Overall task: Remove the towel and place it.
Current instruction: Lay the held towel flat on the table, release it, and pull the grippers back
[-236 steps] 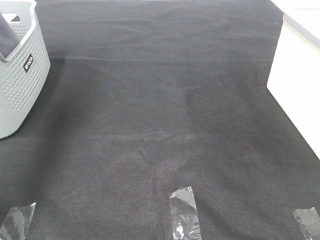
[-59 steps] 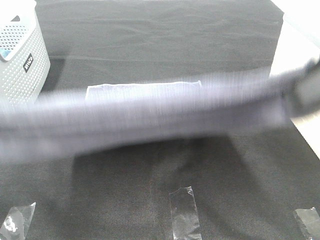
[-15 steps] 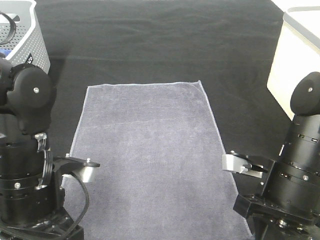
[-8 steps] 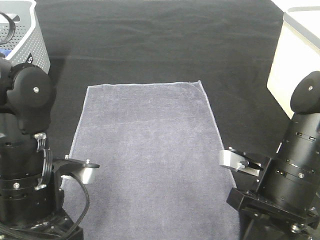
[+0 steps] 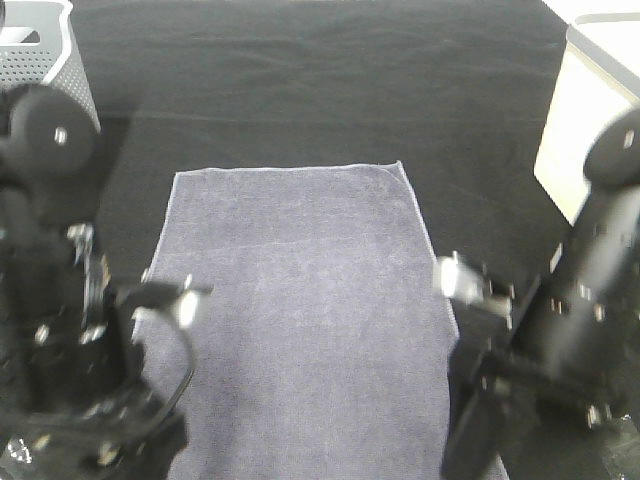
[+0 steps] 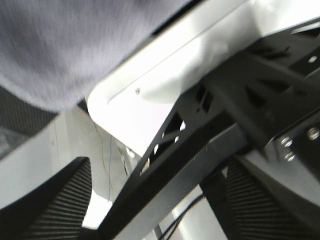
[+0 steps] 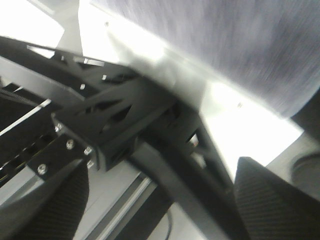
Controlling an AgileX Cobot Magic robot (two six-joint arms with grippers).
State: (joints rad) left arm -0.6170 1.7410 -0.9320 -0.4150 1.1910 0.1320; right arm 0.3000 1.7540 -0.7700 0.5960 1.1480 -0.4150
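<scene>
Black mat [image 5: 300, 80] carries towel [image 5: 300, 310]; basket [image 5: 45, 65] and white box [image 5: 585, 120] flank it.

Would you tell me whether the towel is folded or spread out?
Spread out: the towel lies flat as one rectangle on the black mat, with no fold visible.

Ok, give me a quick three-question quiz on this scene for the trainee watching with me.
1. True or false: the towel lies spread flat on the black mat.
2. Where does the basket stand? A) at the far left B) at the far right C) on the towel
3. Fill in: both sets of jaws are ___.
Key: 1 true; 2 A; 3 open.
</scene>
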